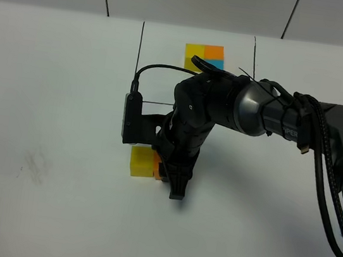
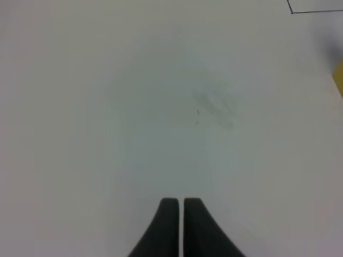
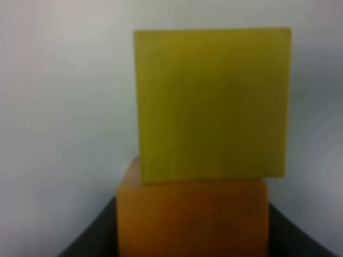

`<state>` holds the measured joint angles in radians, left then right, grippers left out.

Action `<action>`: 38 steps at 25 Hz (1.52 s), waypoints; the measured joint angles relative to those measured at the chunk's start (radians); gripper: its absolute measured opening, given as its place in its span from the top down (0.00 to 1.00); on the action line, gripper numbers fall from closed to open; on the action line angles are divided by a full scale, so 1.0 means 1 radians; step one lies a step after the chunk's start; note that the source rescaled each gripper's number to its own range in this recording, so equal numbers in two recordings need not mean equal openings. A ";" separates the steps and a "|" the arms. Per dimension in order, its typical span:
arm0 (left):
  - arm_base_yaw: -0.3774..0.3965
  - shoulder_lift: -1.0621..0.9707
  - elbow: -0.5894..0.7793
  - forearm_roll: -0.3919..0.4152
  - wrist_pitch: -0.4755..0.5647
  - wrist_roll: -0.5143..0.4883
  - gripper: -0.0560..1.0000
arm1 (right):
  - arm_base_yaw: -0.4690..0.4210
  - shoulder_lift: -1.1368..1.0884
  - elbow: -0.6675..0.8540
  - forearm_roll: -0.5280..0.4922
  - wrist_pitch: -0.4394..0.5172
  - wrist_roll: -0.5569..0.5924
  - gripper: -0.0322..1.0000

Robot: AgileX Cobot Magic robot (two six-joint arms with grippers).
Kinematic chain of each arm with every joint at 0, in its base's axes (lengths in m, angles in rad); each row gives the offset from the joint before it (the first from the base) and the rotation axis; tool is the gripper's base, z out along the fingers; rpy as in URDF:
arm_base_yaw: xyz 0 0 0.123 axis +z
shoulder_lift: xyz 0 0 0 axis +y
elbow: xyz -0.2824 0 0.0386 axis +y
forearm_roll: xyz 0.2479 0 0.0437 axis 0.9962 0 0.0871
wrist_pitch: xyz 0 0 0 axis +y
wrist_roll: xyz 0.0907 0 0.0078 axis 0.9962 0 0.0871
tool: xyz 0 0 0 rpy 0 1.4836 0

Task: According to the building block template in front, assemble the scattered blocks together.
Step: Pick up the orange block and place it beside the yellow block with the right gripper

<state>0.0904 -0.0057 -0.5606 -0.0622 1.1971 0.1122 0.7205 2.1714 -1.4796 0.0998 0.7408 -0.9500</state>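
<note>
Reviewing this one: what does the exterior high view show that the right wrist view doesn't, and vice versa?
Only exterior high: the building block template beyond the right arm, with thin black lines beside it. Only right wrist: dark fingers of the right end effector flanking the orange cube, apparently gripping it. Both: the yellow cube directly against the orange cube.

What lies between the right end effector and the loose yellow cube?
The orange cube, gripped by the right end effector and directly beside the yellow cube; the right wrist view shows it.
</note>
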 joint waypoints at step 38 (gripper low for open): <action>0.000 0.000 0.000 0.000 0.000 0.002 0.95 | 0.000 0.009 -0.008 -0.029 -0.032 0.101 0.17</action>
<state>0.0904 -0.0057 -0.5606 -0.0622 1.1971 0.1141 0.7205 2.1806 -1.4873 0.0712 0.7090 -0.8486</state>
